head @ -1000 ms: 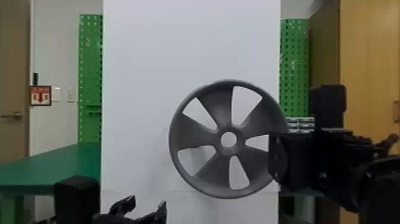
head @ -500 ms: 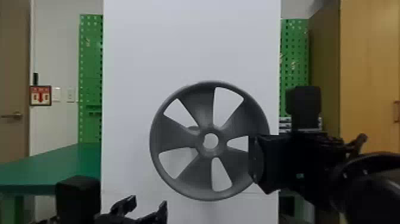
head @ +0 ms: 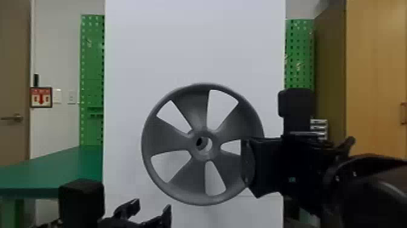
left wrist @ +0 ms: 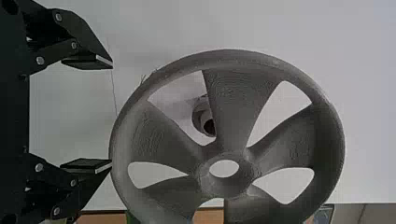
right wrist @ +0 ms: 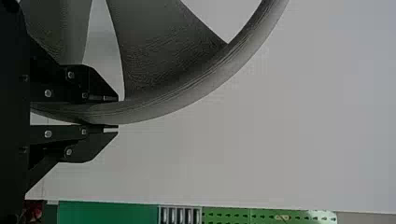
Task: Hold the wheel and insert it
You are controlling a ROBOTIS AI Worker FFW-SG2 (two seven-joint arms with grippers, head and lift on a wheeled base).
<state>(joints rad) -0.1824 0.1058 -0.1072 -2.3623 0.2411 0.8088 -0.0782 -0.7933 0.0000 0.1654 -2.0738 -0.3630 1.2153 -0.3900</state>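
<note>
From where I stand, the big grey wheel [head: 196, 118] is up in the air in front of the white panel [head: 193, 45], over its lower half and a bit nearer its right edge than its left. The right gripper [head: 248, 163] has it, clenched on the rim [right wrist: 187, 95], one flat black finger on each side. The wheel's face is turned to the robot's head, and through the hole in its hub [head: 215, 145] I can see part of a dark round opening. The left wrist view shows a grey round stub [left wrist: 203, 116] at the panel, seen through a gap between two spokes, behind the wheel and apart from its hub. The left gripper [head: 151, 206] is low, near the panel's bottom left, its fingers spread with nothing between them. Off to the left there's a green desk [head: 60, 163], its right end meeting the panel's left edge in the head view, with a green pegboard [head: 92, 60] above it.
</note>
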